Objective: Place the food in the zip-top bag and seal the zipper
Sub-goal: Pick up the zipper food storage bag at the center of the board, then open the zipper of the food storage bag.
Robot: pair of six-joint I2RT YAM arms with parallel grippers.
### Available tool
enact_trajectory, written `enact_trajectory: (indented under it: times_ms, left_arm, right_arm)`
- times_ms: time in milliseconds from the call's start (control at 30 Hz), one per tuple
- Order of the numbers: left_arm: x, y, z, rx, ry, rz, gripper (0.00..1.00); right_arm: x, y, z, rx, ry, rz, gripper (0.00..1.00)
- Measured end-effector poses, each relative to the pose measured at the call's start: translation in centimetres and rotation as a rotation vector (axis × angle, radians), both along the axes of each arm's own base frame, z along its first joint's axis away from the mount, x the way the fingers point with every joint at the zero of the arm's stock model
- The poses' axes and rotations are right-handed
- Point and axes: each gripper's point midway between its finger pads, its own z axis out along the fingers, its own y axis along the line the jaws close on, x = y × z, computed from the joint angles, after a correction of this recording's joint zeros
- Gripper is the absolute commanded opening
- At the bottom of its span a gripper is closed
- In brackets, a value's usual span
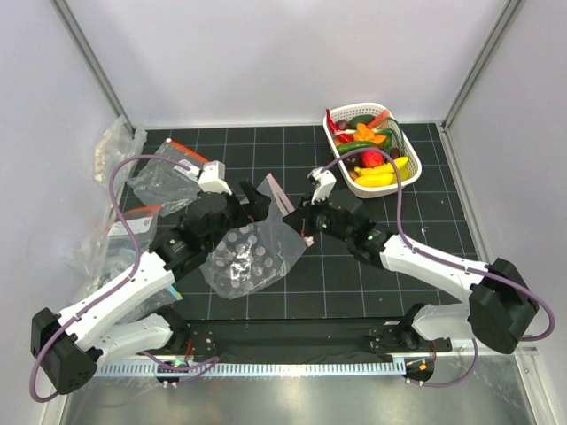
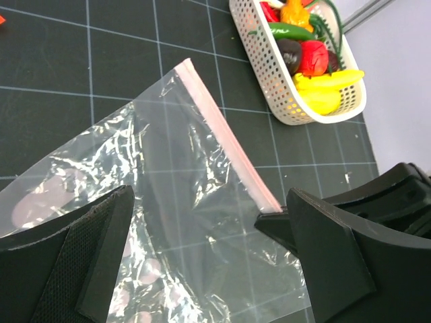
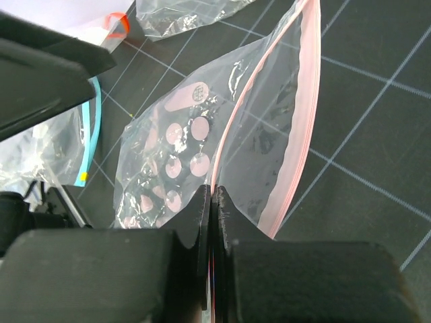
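Evidently the zip-top bag [image 1: 248, 257] is held up above the dark mat [image 1: 354, 292] between the two arms, so that both can reach its mouth. One lip of that mouth is pinched at the pale pink zipper [image 3: 306, 101] by the right gripper [image 3: 214, 202], whose fingers are clenched flat together on the film. That lip is thereby drawn away from the other, and a gap is seen between the two strips. The left gripper [image 2: 202, 215] is spread wide and nothing is held in it. Its fingers are set to either side of the bag near the zipper's end, presumably so that the opposite lip can be taken. The food [image 1: 372, 150] is seen only in the white basket [image 1: 386, 189] at the far right, well apart from the bag. None is seen inside the bag, and the zipper is not sealed.
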Motion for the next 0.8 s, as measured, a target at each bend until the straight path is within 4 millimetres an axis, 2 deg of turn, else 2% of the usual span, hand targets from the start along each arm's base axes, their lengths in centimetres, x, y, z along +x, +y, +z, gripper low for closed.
enact_trajectory:
  times_ms: [167, 333, 533, 567, 600, 633, 667, 733, 767, 800]
  left_arm:
    - [-0.2, -0.7, -0.2, -0.041, 0.029, -0.013, 1.0]
    - [0.0, -1.6, -2.1, -0.028, 0.089, -0.026, 0.97]
    - [0.0, -1.6, -2.7, -0.023, 0.108, -0.025, 0.77]
    - [0.0, -1.7, -2.7, -0.024, 0.11, -0.025, 0.62]
    - [0.0, -1.7, -2.7, -0.029, 0.111, -0.023, 0.53]
    - [0.0, -1.8, -2.8, -0.026, 0.112, -0.027, 0.33]
    - [0.0, -1.8, -2.9, -0.025, 0.113, -0.028, 0.23]
    - [0.0, -2.1, -3.1, -0.018, 0.118, -0.044, 0.05]
    - [0.0, -2.3, -3.3, -0.016, 0.122, -0.053, 0.0]
    - [0.0, -2.4, -3.4, -0.013, 0.125, -0.058, 0.0]
  right_arm:
    - [-1.4, 1.0, 0.7, -0.038, -0.08, 0.047, 0.02]
    - [-3.2, 2.2, 1.3, -0.073, -0.156, 0.097, 0.01]
    - [-4.7, 3.2, 1.9, -0.114, -0.244, 0.133, 0.01]
    - [-4.8, 3.2, 1.9, -0.12, -0.252, 0.135, 0.01]
    - [-4.9, 3.3, 1.9, -0.126, -0.26, 0.136, 0.02]
    - [-5.0, 3.3, 1.9, -0.132, -0.267, 0.137, 0.02]
    - [-5.0, 3.3, 1.9, -0.138, -0.273, 0.137, 0.02]
    - [-5.0, 3.3, 1.9, -0.145, -0.281, 0.136, 0.09]
    - [-5.0, 3.3, 1.9, -0.148, -0.284, 0.134, 0.12]
    - [-5.0, 3.3, 2.0, -0.15, -0.287, 0.132, 0.24]
